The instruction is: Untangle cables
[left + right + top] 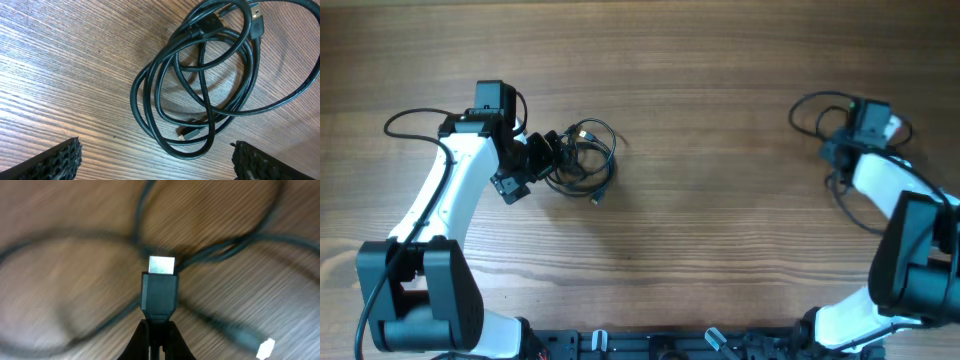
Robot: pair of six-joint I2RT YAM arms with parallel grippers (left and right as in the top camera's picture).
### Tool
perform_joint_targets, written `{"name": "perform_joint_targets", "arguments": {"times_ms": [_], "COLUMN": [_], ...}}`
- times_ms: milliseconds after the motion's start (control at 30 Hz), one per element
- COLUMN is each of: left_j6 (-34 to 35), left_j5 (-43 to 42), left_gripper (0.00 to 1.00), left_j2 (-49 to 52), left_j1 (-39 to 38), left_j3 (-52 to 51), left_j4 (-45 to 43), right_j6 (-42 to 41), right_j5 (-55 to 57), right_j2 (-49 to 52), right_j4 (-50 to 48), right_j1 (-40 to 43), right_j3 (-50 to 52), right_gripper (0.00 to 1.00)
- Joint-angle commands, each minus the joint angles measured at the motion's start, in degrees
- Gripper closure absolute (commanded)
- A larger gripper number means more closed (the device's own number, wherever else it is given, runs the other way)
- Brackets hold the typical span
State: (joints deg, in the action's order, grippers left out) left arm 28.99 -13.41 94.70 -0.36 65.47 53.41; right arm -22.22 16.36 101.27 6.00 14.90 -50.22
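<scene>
A coiled bundle of thin black cables [584, 158] lies on the wooden table, left of centre. In the left wrist view the bundle [200, 85] shows overlapping loops, a USB plug [256, 25] and a small metal-tipped plug [186, 134]. My left gripper [546, 152] is open at the bundle's left edge; its fingers [155, 152] straddle the lowest loop without touching it. My right gripper [833, 150] is shut on a black plug with a metal tip [160, 290]. That cable's loose loops [812, 108] lie blurred below it [220, 252]. Another metal plug end [265, 347] lies nearby.
The thicker black wires of the left arm [412, 118] and right arm [855, 205] are attached to the arms and arch over them. A black rail [670, 345] runs along the front edge.
</scene>
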Motion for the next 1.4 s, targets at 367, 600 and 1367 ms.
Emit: {"name": "perform_joint_targets", "arguments": {"times_ms": [367, 600, 1367], "left_j6": [0.0, 0.2, 13.9], "left_j5": [-0.1, -0.1, -8.7], "left_gripper": [0.00, 0.00, 0.96], "left_j2": [0.2, 0.2, 3.7], "left_j1": [0.2, 0.2, -3.1], "left_j3": [0.1, 0.1, -4.6], "left_j4": [-1.0, -1.0, -7.6], "right_j6": [2.9, 7.5, 16.0], "right_j5": [-26.8, -35.6, -48.5], "right_j2": [8.4, 8.4, 9.4], "right_j4": [-9.5, 12.8, 38.6], "right_j1": [12.0, 11.5, -33.3], "right_j3": [-11.0, -23.6, -34.6], "right_gripper": [0.61, 0.01, 0.00]}}
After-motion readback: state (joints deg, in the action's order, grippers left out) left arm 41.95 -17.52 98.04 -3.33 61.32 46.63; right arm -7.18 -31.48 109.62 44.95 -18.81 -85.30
